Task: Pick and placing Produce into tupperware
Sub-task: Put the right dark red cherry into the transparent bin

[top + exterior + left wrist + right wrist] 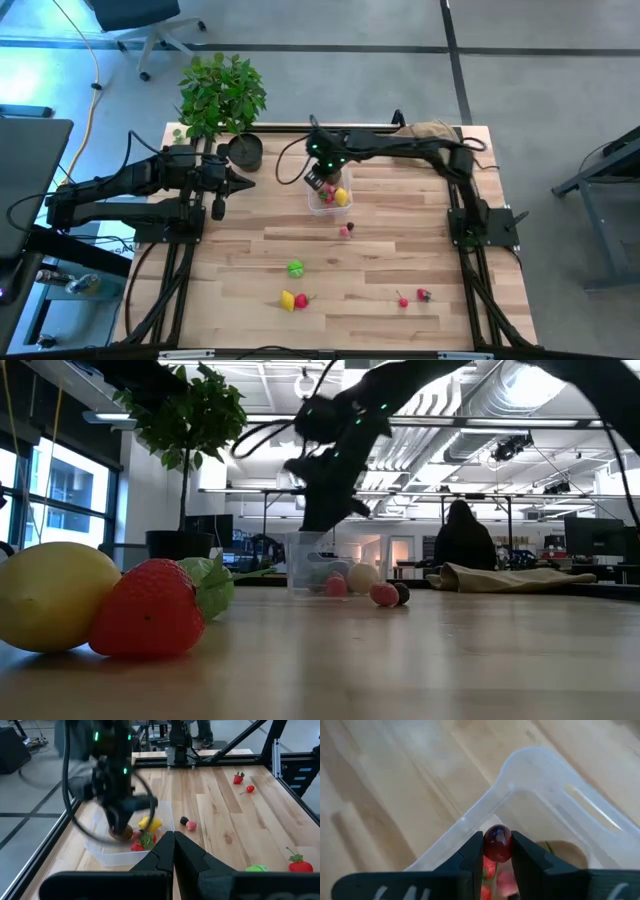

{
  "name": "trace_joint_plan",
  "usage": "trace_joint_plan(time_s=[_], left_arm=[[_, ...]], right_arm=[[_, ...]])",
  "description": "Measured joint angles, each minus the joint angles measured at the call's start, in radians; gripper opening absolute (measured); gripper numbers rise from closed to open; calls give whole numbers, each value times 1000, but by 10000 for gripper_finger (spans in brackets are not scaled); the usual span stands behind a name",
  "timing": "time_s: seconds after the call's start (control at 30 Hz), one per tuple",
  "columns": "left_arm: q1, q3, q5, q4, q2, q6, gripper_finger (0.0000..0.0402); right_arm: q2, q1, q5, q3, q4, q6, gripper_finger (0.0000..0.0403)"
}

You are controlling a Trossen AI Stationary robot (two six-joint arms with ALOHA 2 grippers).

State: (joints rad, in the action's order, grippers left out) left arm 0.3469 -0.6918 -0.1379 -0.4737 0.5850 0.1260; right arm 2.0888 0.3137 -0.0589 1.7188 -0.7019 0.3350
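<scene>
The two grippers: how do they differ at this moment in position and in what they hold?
The right gripper is over the tupperware; the left gripper is at the table's left side, beside the plant pot. The right gripper is shut on a dark red berry; the left gripper is shut on nothing. Both are dark, with two fingers.

- The table [400, 260] is pale wood in planks, smooth, with a soft sheen.
- The tupperware [555, 785] is clear, smooth, slightly frosted plastic.
- The red berry [497, 842] is glossy and smooth.
- The gripper fingers [470, 857] are matt black.
- The strawberry [145, 610] looks matt and dimpled.
- The bag [520, 577] is crumpled tan paper.
</scene>
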Motion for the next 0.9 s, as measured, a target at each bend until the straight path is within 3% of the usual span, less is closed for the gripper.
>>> trace_joint_plan(time_s=[0.37,0.6,0.9], left_arm=[[0,0,0,0,0,0,1],[0,0,0,0,0,0,1],[0,0,0,0,0,0,1]], right_arm=[[243,23,-3,244,-243,-111,71],[253,27,15,257,-251,-114,75],[253,27,32,257,-250,-132,139]])
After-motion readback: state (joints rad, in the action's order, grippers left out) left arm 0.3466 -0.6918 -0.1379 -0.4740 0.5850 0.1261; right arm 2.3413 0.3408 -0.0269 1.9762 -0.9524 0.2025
